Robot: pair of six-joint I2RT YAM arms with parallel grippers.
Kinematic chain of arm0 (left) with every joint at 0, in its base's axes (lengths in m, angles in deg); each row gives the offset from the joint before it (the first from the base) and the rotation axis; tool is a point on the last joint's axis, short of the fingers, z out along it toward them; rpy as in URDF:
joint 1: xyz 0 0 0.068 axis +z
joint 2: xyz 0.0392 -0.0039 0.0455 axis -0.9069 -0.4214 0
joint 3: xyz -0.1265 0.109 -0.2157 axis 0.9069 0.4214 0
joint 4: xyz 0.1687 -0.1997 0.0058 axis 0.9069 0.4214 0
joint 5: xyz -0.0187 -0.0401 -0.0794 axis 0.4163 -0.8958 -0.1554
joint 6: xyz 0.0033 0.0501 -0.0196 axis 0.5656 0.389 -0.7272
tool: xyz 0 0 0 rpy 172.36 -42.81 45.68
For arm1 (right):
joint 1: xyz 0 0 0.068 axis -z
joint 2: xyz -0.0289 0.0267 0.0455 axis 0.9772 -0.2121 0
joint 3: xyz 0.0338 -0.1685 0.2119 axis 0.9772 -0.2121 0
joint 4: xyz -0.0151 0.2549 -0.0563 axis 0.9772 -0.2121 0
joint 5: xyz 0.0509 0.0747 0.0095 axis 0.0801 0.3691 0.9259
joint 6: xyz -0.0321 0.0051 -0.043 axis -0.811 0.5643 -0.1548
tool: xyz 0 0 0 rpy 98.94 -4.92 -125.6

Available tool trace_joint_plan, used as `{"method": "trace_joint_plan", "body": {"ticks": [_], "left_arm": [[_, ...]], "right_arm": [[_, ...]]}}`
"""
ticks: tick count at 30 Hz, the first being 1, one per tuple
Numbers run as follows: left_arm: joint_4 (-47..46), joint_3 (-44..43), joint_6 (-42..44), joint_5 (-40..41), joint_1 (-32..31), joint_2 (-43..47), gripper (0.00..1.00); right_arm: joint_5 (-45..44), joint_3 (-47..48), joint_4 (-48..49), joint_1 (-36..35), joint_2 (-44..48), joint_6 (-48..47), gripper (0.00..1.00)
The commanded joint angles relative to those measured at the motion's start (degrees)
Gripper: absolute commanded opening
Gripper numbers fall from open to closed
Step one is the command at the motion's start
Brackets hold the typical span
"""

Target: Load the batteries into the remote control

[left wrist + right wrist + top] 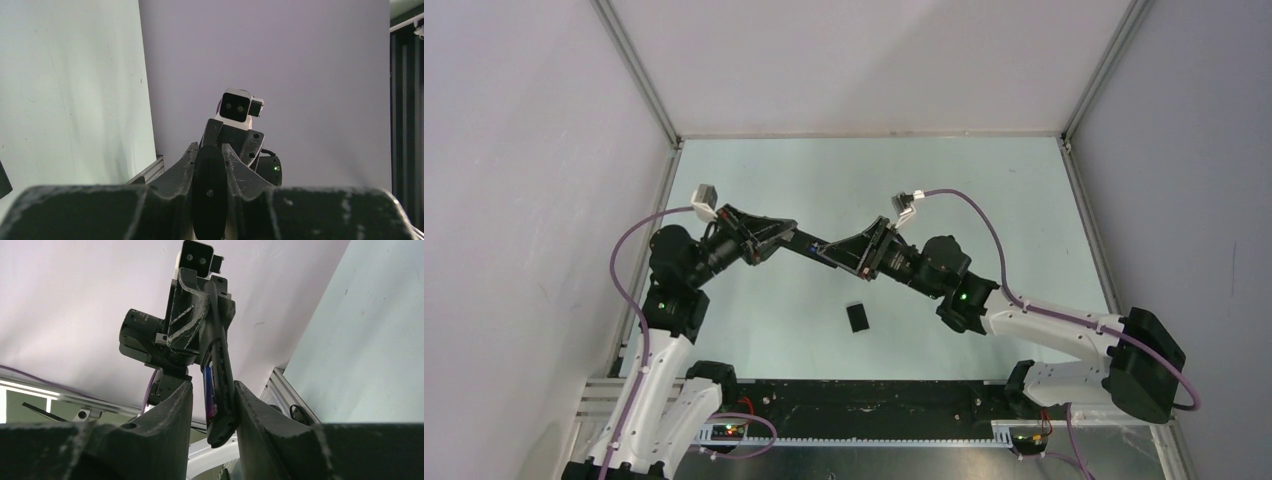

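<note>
"Where's the remote control (224,385)?"

"Up in the air over the middle of the worktop (984,190), stretched between the two arms. The left gripper (209,155) has its jaws closed tight on one end. The right gripper (212,385) has its jaws partly open around the other end. The bar looks to lean on one finger, with a gap at the other, so I wouldn't call that a firm hold."

"Any battery in?"

"The blue-purple battery (208,390) lies in the recess on the back, lengthwise. I can't tell whether it's fully seated. I can't find the other battery anywhere."

"So which step is this?"

"Loading, I'd say, with the first cell in or going in. The loose cover plate (857,317) lies on the worktop below the remote, toward the near edge, well apart from both arms."

"And next?"

"I'd guess it presses that cell flat, then fetches the second one. The left arm would need to hold the bar steady with the recess exposed while the right lets go."
</note>
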Motion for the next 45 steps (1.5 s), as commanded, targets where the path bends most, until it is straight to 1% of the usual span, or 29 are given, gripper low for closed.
{"method": "trace_joint_plan", "body": {"ticks": [1, 3, 8, 11, 14, 15, 16, 17, 18, 19, 20, 22, 24, 27, 29, 30, 31, 32, 33, 34, 35, 36, 37, 39, 40, 41, 42, 43, 45], "left_arm": [[-2.1, -3.1, 0.7, 1.9, -0.2, 0.0, 0.0], [-2.1, -2.9, 0.7, 1.9, -0.2, 0.0, 0.0], [-2.1, -2.5, 0.9, 1.7, -0.2, 0.2, 0.0], [-2.1, -2.5, 1.3, 1.7, -0.1, 0.4, 0.0], [-2.1, -2.5, 1.7, 1.6, -0.2, 0.4, 0.0], [-2.2, -2.5, 1.8, 1.6, -0.2, 0.4, 0.0], [-2.2, -2.5, 2.0, 1.6, -0.1, 0.4, 0.0], [-2.2, -2.6, 2.4, 1.6, -0.1, 0.4, 0.0], [-2.2, -2.7, 2.5, 1.6, -0.1, 0.4, 0.0], [-2.2, -2.7, 2.8, 1.7, -0.2, 0.3, 0.0], [-2.2, -2.8, 3.0, 1.8, -0.1, 0.3, 0.0], [-2.2, -2.7, 3.5, 1.9, -0.1, 0.2, 0.0], [-2.2, -2.6, 4.3, 2.2, 0.1, 0.0, 0.0], [-2.2, -2.3, 5.4, 2.5, 0.6, -0.2, 0.0], [-2.2, -2.0, 6.2, 2.3, 1.6, -0.3, 0.0], [-2.2, -1.7, 6.6, 2.0, 2.7, -0.4, 0.0], [-2.2, -1.2, 7.4, 1.8, 3.4, -0.4, 0.0], [-2.1, -1.0, 7.8, 1.4, 4.6, -0.5, 0.0], [-2.1, -0.3, 8.7, 1.2, 5.1, -0.6, 0.0], [-1.9, 0.1, 9.4, 1.1, 5.9, -0.7, 0.0], [-1.8, 1.0, 10.3, 1.0, 6.2, -0.8, 0.0], [-1.6, 1.5, 10.7, 1.0, 6.5, -1.1, 0.0], [-1.6, 2.4, 11.5, 1.0, 6.6, -1.2, 0.0], [-1.6, 3.8, 12.2, 1.0, 6.6, -1.4, 0.0], [-1.5, 4.1, 12.8, 1.1, 6.6, -1.4, 0.0], [-1.5, 4.7, 13.0, 1.2, 6.7, -1.5, 0.0], [-1.3, 4.9, 13.5, 1.3, 6.7, -1.5, 0.0], [-1.2, 5.0, 13.8, 1.5, 6.7, -1.5, 0.0], [-0.6, 4.9, 14.7, 1.9, 6.9, -1.5, 0.0]], "right_arm": [[1.2, 0.5, 3.6, -0.4, -0.4, 1.5, 0.35], [1.4, 0.5, 3.6, -0.3, -0.6, 1.9, 0.28], [1.8, 0.5, 3.5, 0.1, -1.1, 3.0, 0.16], [2.2, 0.5, 3.9, 0.2, -1.4, 3.7, 0.0], [2.5, 0.5, 4.5, 0.4, -1.6, 4.5, 0.0], [2.6, 0.5, 4.6, 0.4, -1.6, 4.6, 0.05], [2.6, 0.5, 4.5, 0.4, -1.5, 4.7, 0.21], [2.4, 0.5, 4.4, 0.4, -1.3, 4.5, 0.33], [2.1, 0.5, 4.2, 0.3, -0.9, 4.3, 0.55], [1.8, 0.5, 3.9, 0.2, -0.6, 3.5, 0.64], [1.3, 0.5, 3.1, 0.1, 0.2, 2.8, 0.76], [0.5, 0.5, 1.4, 0.1, 1.6, 0.8, 0.87], [0.0, 0.5, -1.8, 0.2, 3.4, -1.1, 0.92], [-1.5, 0.5, -8.9, 0.2, 6.3, -4.9, 0.93], [-3.8, 0.5, -18.4, 0.2, 10.0, -7.2, 0.92], [-6.1, 0.5, -21.2, 0.2, 10.9, -8.0, 0.89], [-9.3, 0.5, -26.7, 0.2, 12.6, -9.3, 0.87], [-11.1, 0.5, -29.9, 0.2, 13.4, -9.9, 0.78], [-14.4, 0.5, -37.2, 0.4, 14.4, -10.5, 0.73], [-16.1, 0.5, -40.4, 0.6, 14.8, -10.8, 0.63], [-18.8, 0.5, -46.2, 0.7, 14.5, -11.8, 0.57], [-20.0, 0.5, -49.0, 0.8, 14.1, -12.1, 0.47], [-21.5, 0.5, -53.5, 0.8, 12.8, -12.6, 0.44], [-23.0, 0.5, -58.1, 0.4, 9.2, -14.3, 0.33], [-22.9, 0.5, -59.0, 0.3, 7.9, -15.3, 0.29], [-22.1, 0.5, -59.7, 0.2, 5.0, -15.9, 0.21], [-21.8, 0.7, -60.0, 0.3, 3.6, -16.5, 0.17], [-21.2, 1.3, -60.5, 0.2, 0.6, -16.8, 0.09], [-20.9, 2.7, -60.9, -0.2, -3.7, -17.7, 0.03]]}}
